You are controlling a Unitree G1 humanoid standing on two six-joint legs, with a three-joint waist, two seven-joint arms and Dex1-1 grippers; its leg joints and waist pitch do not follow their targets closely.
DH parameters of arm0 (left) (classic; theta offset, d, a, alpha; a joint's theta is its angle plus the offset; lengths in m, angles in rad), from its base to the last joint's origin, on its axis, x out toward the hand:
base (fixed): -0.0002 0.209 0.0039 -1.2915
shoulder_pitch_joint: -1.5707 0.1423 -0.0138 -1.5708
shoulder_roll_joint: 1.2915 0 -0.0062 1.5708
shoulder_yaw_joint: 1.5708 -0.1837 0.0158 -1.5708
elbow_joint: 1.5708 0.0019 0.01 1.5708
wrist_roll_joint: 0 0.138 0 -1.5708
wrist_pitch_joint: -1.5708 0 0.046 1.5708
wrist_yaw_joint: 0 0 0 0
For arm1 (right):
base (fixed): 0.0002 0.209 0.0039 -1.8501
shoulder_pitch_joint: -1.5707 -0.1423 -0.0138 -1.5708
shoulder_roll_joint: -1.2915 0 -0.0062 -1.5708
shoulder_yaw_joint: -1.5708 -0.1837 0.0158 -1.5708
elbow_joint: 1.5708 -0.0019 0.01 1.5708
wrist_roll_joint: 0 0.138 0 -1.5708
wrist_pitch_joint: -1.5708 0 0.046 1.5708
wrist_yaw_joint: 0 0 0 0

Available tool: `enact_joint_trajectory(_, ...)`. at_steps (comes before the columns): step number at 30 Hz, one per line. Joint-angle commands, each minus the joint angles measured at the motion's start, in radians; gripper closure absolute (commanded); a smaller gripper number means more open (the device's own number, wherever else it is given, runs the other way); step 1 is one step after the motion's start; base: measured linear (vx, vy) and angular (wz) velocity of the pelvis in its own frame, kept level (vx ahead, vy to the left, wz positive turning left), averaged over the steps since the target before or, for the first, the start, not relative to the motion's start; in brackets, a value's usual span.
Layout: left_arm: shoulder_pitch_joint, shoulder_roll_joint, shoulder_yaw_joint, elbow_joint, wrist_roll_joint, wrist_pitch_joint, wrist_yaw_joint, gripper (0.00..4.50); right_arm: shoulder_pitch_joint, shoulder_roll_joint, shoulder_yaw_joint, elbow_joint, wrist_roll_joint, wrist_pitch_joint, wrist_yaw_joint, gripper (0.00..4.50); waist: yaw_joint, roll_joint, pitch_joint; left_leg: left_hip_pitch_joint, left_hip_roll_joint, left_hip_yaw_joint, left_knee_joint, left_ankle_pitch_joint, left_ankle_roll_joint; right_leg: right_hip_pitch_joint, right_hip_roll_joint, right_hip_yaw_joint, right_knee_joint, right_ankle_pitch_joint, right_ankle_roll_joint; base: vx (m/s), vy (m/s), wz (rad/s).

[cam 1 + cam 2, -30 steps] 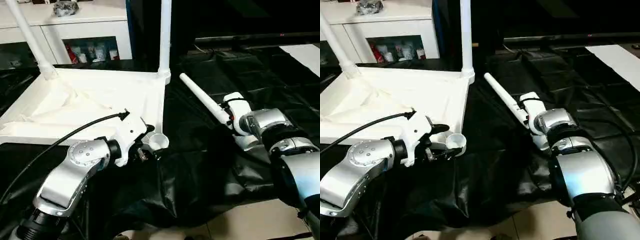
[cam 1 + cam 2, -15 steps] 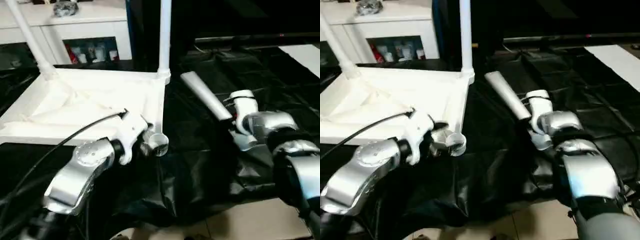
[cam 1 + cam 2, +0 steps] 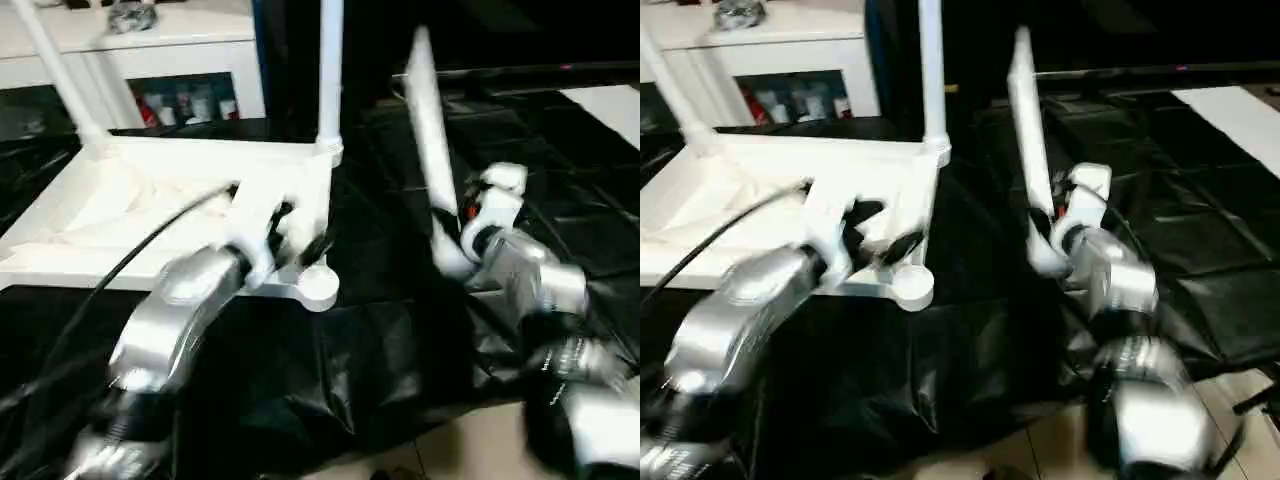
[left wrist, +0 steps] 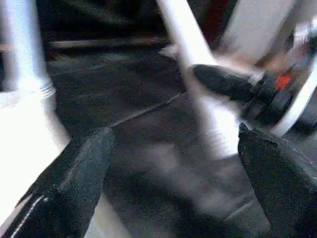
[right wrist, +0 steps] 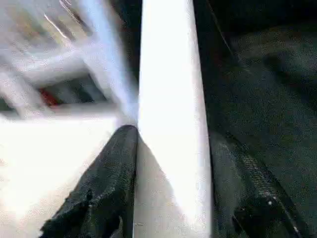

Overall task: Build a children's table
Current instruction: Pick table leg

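The children's table top [image 3: 150,200] lies upside down on the left, ribbed side up. Two white legs stand in its far sockets, one [image 3: 329,70] at the far right corner and one [image 3: 55,75] at the far left. The near right corner socket [image 3: 318,290] has nothing in it. My right gripper [image 3: 452,238] is shut on a third leg [image 3: 428,130], which rises steeply to the right of the top; the right wrist view has this leg [image 5: 171,99] between both black fingers. My left gripper [image 3: 300,230] hovers open over the top's right edge, and its fingers [image 4: 74,173] stand wide apart.
A white glass-door cabinet [image 3: 170,60] stands behind the table top. A crumpled black sheet [image 3: 400,340] covers the work table under everything. A strip of pale floor [image 3: 470,450] runs along the near edge, and a white sheet [image 3: 610,100] lies at the far right.
The right gripper closed on the leg that lay on the black sheet and swung it up to nearly upright. The left gripper rose from the near corner socket to above the top's right edge.
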Motion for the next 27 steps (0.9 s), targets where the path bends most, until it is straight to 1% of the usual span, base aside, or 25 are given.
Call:
enact_joint_trajectory(1, -0.038, -0.036, 0.064, 0.012, -0.11, 0.071, 0.03, 0.0, 0.028, 0.022, -0.003, -0.11, 0.067, -0.02, 0.05, 2.66, 0.006, -0.014, -0.079, -0.009, -0.006, 0.021, -0.057, -0.086, 0.09, 0.081, -0.041, 0.035, -0.075, -0.243, -0.154, 0.0, 0.0, 0.0)
enact_joint_trajectory(2, -0.073, -0.076, 0.107, 0.041, -0.182, 0.092, 0.047, 0.0, 0.059, 0.041, 0.013, -0.172, 0.091, -0.013, 0.075, 2.66, 0.008, -0.012, -0.077, -0.01, -0.008, 0.02, -0.058, -0.087, 0.096, 0.08, -0.037, 0.035, -0.076, -0.245, -0.152, 0.0, 0.0, 0.0)
enact_joint_trajectory(3, -0.086, -0.085, 0.118, 0.055, -0.202, 0.087, 0.051, 0.0, 0.073, 0.047, 0.024, -0.198, 0.097, -0.01, 0.079, 2.66, 0.011, -0.012, -0.076, -0.007, -0.011, 0.023, -0.056, -0.093, 0.099, 0.077, -0.036, 0.034, -0.082, -0.256, -0.147, 0.0, 0.0, 0.0)
enact_joint_trajectory(4, -0.088, -0.086, 0.119, 0.057, -0.205, 0.086, 0.052, 0.0, 0.075, 0.048, 0.026, -0.202, 0.098, -0.009, 0.079, 2.66, 0.011, -0.014, -0.075, -0.009, -0.012, 0.021, -0.059, -0.1, 0.1, 0.08, -0.035, 0.033, -0.086, -0.277, -0.134, 0.0, 0.0, 0.0)
enact_joint_trajectory(5, -0.104, -0.097, 0.136, 0.077, -0.229, 0.087, 0.06, 0.0, 0.088, 0.052, 0.043, -0.227, 0.098, -0.009, 0.086, 2.66, 0.011, -0.01, -0.077, -0.007, -0.01, 0.019, -0.06, -0.102, 0.096, 0.08, -0.036, 0.032, -0.084, -0.283, -0.13, 0.0, 0.0, 0.0)
enact_joint_trajectory(6, -0.125, -0.112, 0.158, 0.098, -0.251, 0.089, 0.064, 0.0, 0.109, 0.056, 0.073, -0.261, 0.096, -0.005, 0.096, 2.66, 0.01, -0.012, -0.075, -0.009, -0.012, 0.019, -0.06, -0.102, 0.092, 0.08, -0.035, 0.031, -0.088, -0.298, -0.115, 0.0, 0.0, 0.0)
enact_joint_trajectory(7, -0.142, -0.123, 0.175, 0.114, -0.268, 0.098, 0.065, 0.0, 0.124, 0.055, 0.104, -0.281, 0.08, -0.01, 0.102, 2.66, 0.01, -0.009, -0.075, -0.009, -0.013, 0.02, -0.06, -0.101, 0.089, 0.08, -0.034, 0.031, -0.093, -0.312, -0.099, 0.0, 0.0, 0.0)
enact_joint_trajectory(8, -0.165, -0.141, 0.203, 0.128, -0.283, 0.116, 0.066, 0.0, 0.149, 0.054, 0.153, -0.311, 0.06, -0.014, 0.121, 2.66, 0.01, -0.005, -0.075, -0.009, -0.014, 0.019, -0.06, -0.099, 0.085, 0.08, -0.033, 0.03, -0.094, -0.318, -0.091, 0.0, 0.0, 0.0)
enact_joint_trajectory(9, -0.168, -0.144, 0.207, 0.132, -0.284, 0.118, 0.067, 0.0, 0.152, 0.055, 0.165, -0.312, 0.05, -0.019, 0.122, 2.66, 0.01, -0.007, -0.076, -0.009, -0.014, 0.019, -0.06, -0.099, 0.085, 0.08, -0.033, 0.029, -0.096, -0.319, -0.086, 0.0, 0.0, 0.0)
enact_joint_trajectory(10, -0.173, -0.15, 0.214, 0.139, -0.287, 0.124, 0.072, 0.0, 0.159, 0.058, 0.186, -0.315, 0.032, -0.026, 0.124, 2.66, 0.006, -0.007, -0.075, -0.015, -0.013, 0.015, -0.063, -0.102, 0.081, 0.085, -0.036, 0.028, -0.096, -0.325, -0.081, 0.0, 0.0, 0.0)
enact_joint_trajectory(11, -0.176, -0.154, 0.212, 0.151, -0.278, 0.128, 0.081, 0.0, 0.175, 0.067, 0.225, -0.322, 0.002, -0.036, 0.131, 2.66, 0.006, -0.007, -0.075, -0.013, -0.012, 0.016, -0.063, -0.107, 0.077, 0.083, -0.035, 0.028, -0.097, -0.332, -0.078, 0.0, 0.0, 0.0)
enact_joint_trajectory(12, -0.176, -0.153, 0.205, 0.161, -0.276, 0.129, 0.09, 0.0, 0.185, 0.072, 0.248, -0.327, -0.015, -0.042, 0.135, 2.66, 0.007, -0.003, -0.074, -0.009, -0.012, 0.016, -0.063, -0.118, 0.076, 0.078, -0.037, 0.029, -0.1, -0.346, -0.075, 0.0, 0.0, 0.0)
enact_joint_trajectory(13, -0.176, -0.152, 0.201, 0.166, -0.275, 0.13, 0.096, 0.0, 0.19, 0.073, 0.261, -0.33, -0.023, -0.044, 0.137, 2.66, 0.007, -0.004, -0.073, -0.01, -0.012, 0.016, -0.063, -0.124, 0.075, 0.079, -0.036, 0.028, -0.102, -0.356, -0.07, 0.0, 0.0, 0.0)
enact_joint_trajectory(15, -0.177, -0.154, 0.204, 0.183, -0.285, 0.13, 0.114, 0.0, 0.195, 0.083, 0.279, -0.334, -0.03, -0.051, 0.138, 2.66, 0.009, -0.004, -0.074, -0.009, -0.012, 0.015, -0.064, -0.124, 0.072, 0.079, -0.036, 0.029, -0.101, -0.359, -0.062, 0.0, 0.0, 0.0)
enact_joint_trajectory(16, -0.179, -0.155, 0.205, 0.198, -0.285, 0.123, 0.127, 0.0, 0.194, 0.091, 0.3, -0.327, -0.046, -0.055, 0.131, 2.67, 0.009, 0.003, -0.073, -0.01, -0.013, 0.014, -0.064, -0.125, 0.073, 0.078, -0.036, 0.029, -0.102, -0.359, -0.063, 0.0, 0.0, 0.0)
enact_joint_trajectory(17, -0.183, -0.157, 0.213, 0.208, -0.29, 0.122, 0.134, 0.0, 0.195, 0.09, 0.32, -0.32, -0.067, -0.062, 0.123, 2.67, 0.008, 0.0, -0.074, -0.01, -0.011, 0.013, -0.065, -0.126, 0.069, 0.078, -0.036, 0.028, -0.102, -0.355, -0.061, 0.0, 0.0, 0.0)
enact_joint_trajectory(18, -0.191, -0.162, 0.227, 0.216, -0.299, 0.124, 0.142, 0.0, 0.193, 0.085, 0.342, -0.308, -0.094, -0.065, 0.115, 2.67, 0.008, 0.002, -0.074, -0.01, -0.011, 0.012, -0.065, -0.124, 0.067, 0.079, -0.036, 0.028, -0.101, -0.346, -0.063, 0.0, 0.0, 0.0)
enact_joint_trajectory(20, -0.206, -0.17, 0.255, 0.227, -0.311, 0.135, 0.154, 0.0, 0.185, 0.071, 0.381, -0.28, -0.163, -0.081, 0.076, 2.67, 0.008, 0.002, -0.075, -0.011, -0.01, 0.012, -0.065, -0.115, 0.061, 0.079, -0.037, 0.03, -0.098, -0.309, -0.076, 0.0, 0.0, 0.0)
enact_joint_trajectory(22, -0.219, -0.171, 0.265, 0.246, -0.287, 0.131, 0.19, 0.29, 0.163, 0.073, 0.407, -0.243, -0.224, -0.081, 0.019, 2.67, 0.006, 0.001, -0.075, -0.011, -0.01, 0.012, -0.065, -0.116, 0.054, 0.08, -0.037, 0.03, -0.095, -0.303, -0.08, 0.0, 0.0, 0.0)
enact_joint_trajectory(24, -0.232, -0.174, 0.272, 0.269, -0.262, 0.11, 0.241, 0.39, 0.142, 0.075, 0.433, -0.212, -0.28, -0.088, -0.021, 2.67, 0.003, 0.001, -0.073, -0.009, -0.012, 0.012, -0.066, -0.13, 0.052, 0.079, -0.036, 0.03, -0.096, -0.311, -0.079, 0.0, 0.0, 0.0)
enact_joint_trajectory(26, -0.246, -0.181, 0.286, 0.288, -0.256, 0.085, 0.286, 0.62, 0.129, 0.071, 0.458, -0.192, -0.318, -0.102, -0.033, 2.67, 0.005, -0.004, -0.073, -0.01, -0.013, 0.013, -0.065, -0.128, 0.053, 0.082, -0.037, 0.031, -0.096, -0.311, -0.072, 0.0, 0.0, 0.0)
enact_joint_trajectory(27, -0.252, -0.184, 0.294, 0.294, -0.255, 0.075, 0.303, 0.74, 0.124, 0.069, 0.467, -0.184, -0.332, -0.108, -0.039, 2.67, 0.006, -0.002, -0.074, -0.011, -0.013, 0.013, -0.064, -0.125, 0.055, 0.081, -0.038, 0.031, -0.095, -0.309, -0.069, 0.0, 0.0, 0.0)
